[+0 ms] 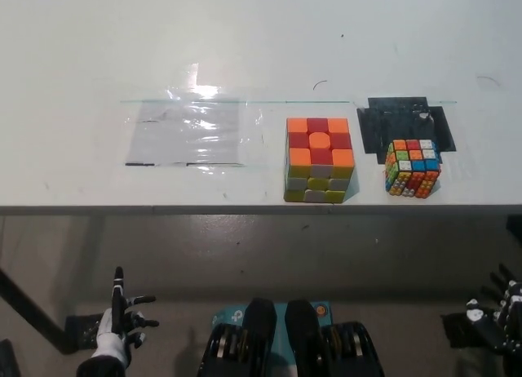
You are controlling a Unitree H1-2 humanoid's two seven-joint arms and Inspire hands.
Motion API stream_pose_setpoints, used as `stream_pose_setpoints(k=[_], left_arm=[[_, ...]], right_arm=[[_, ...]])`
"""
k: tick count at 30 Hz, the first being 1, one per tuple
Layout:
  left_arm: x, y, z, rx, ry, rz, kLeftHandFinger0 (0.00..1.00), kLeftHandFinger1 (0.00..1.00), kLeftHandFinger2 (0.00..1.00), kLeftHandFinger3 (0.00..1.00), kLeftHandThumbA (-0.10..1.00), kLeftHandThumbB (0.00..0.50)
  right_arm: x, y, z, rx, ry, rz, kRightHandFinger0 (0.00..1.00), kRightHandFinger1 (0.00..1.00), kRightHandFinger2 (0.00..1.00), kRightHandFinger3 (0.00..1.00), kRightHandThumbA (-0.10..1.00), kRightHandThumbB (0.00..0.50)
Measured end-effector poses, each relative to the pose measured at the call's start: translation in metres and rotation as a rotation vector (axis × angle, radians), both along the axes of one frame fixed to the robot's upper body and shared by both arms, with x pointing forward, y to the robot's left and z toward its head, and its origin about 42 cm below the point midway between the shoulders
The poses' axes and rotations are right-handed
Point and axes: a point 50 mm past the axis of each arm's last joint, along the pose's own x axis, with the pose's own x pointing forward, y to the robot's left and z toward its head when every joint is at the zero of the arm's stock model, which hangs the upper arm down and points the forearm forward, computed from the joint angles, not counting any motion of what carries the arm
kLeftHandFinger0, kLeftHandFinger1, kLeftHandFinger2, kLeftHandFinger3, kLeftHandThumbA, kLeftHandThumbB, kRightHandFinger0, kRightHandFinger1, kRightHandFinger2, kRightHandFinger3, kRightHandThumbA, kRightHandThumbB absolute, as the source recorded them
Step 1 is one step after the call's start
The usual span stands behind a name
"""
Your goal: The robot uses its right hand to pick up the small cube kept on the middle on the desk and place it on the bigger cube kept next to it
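White desk (98, 51) up top: small cube (413, 168) sits by the black patch (405, 124), just right of the bigger cube (319, 160). Both hands low, fingers spread, holding nothing — left hand (120, 325), right hand (497, 316) nearest its target.

Lab test bench: plain white desk (245, 51) with taped clear sheet (188, 132) and black mat (383, 120) marking positions.

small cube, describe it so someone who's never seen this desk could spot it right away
On the white desk, look near the front edge toward the right, where a black patch marks the surface. The small cube sits at that patch's front edge. It is smaller, with finer multicoloured tiles, than the bigger cube beside it.
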Motion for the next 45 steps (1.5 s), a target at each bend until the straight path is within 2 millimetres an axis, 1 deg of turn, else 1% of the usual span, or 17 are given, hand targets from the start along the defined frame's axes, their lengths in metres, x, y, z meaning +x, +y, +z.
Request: stream_pose_setpoints(k=[2,6,10,17,19,21,25,26,28,29,32,35,37,40,41,42,45], left_arm=[[0.0,0.002,0.0,-0.003,-0.007,0.011,0.01,0.28,0.07,0.0,1.0,0.5],[0.0,0.004,0.001,-0.001,-0.015,0.018,0.01,0.28,0.07,0.0,1.0,0.5],[-0.001,0.006,0.001,-0.001,-0.017,0.027,0.01,0.27,0.06,0.01,1.0,0.5],[-0.001,0.008,0.0,-0.002,-0.018,0.039,0.01,0.28,0.08,0.0,1.0,0.5],[-0.001,0.008,0.0,-0.003,-0.018,0.039,0.01,0.27,0.08,0.01,1.0,0.5],[-0.002,0.008,0.0,-0.003,-0.018,0.04,0.0,0.27,0.07,0.0,1.0,0.5],[-0.002,0.008,0.0,0.0,-0.015,0.04,0.0,0.27,0.07,0.0,1.0,0.5],[-0.002,0.008,0.0,0.0,-0.015,0.04,0.0,0.28,0.07,0.01,1.0,0.5],[-0.002,0.009,0.0,0.003,-0.015,0.038,0.0,0.27,0.06,0.0,1.0,0.5],[-0.003,0.009,0.0,0.004,-0.014,0.038,0.0,0.26,0.05,0.0,1.0,0.5],[-0.003,0.009,-0.001,0.004,-0.012,0.037,0.0,0.23,0.03,0.0,1.0,0.5],[-0.004,0.009,-0.001,0.003,-0.01,0.038,0.0,0.25,0.05,0.0,1.0,0.5],[-0.004,0.009,-0.001,0.004,-0.009,0.039,0.0,0.25,0.05,0.0,1.0,0.5],[-0.004,0.01,-0.001,0.004,-0.009,0.039,0.0,0.23,0.03,0.0,1.0,0.5],[-0.004,0.01,-0.001,0.004,-0.009,0.04,0.0,0.23,0.03,0.0,1.0,0.5],[-0.004,0.01,-0.001,0.004,-0.009,0.04,0.0,0.25,0.04,0.01,1.0,0.5],[-0.004,0.01,-0.001,0.005,-0.009,0.039,0.0,0.25,0.03,0.0,1.0,0.5]], right_arm=[[-0.001,-0.003,0.012,-0.018,-0.042,0.004,0.59,0.85,0.94,1.0,0.46,0.099],[-0.006,-0.008,0.037,-0.051,-0.122,0.01,0.62,0.86,0.96,1.0,0.44,0.069],[-0.015,-0.01,0.065,-0.082,-0.194,0.028,0.6,0.84,0.95,1.0,0.43,0.089],[-0.03,-0.001,0.102,-0.118,-0.276,0.102,0.61,0.82,0.95,1.0,0.5,0.111],[-0.031,0.002,0.109,-0.129,-0.294,0.126,0.67,0.84,0.96,1.0,0.47,0.101],[-0.032,0.005,0.122,-0.147,-0.326,0.15,0.63,0.78,0.91,1.0,0.49,0.11],[-0.031,0.007,0.152,-0.206,-0.415,0.186,0.65,0.74,0.87,1.0,0.47,0.099],[-0.03,0.007,0.157,-0.22,-0.43,0.193,0.52,0.61,0.84,1.0,0.47,0.124],[-0.024,0.008,0.178,-0.269,-0.484,0.213,0.44,0.54,0.83,1.0,0.5,0.147],[-0.021,0.008,0.187,-0.29,-0.507,0.221,0.34,0.48,0.83,1.0,0.53,0.176],[-0.001,0.007,0.216,-0.364,-0.576,0.248,0.4,0.57,0.86,1.0,0.52,0.2],[0.013,0.009,0.233,-0.41,-0.608,0.269,0.8,1.0,1.0,1.0,0.48,0.216],[0.024,0.014,0.234,-0.437,-0.598,0.297,0.84,1.0,1.0,1.0,0.54,0.237],[0.036,0.02,0.233,-0.476,-0.574,0.34,1.0,1.0,1.0,1.0,0.65,0.295],[0.039,0.021,0.231,-0.49,-0.563,0.351,1.0,1.0,1.0,1.0,0.66,0.302],[0.042,0.023,0.23,-0.501,-0.553,0.363,1.0,1.0,1.0,1.0,0.78,0.329],[0.05,0.026,0.227,-0.555,-0.52,0.408,1.0,1.0,1.0,1.0,0.87,0.405]])
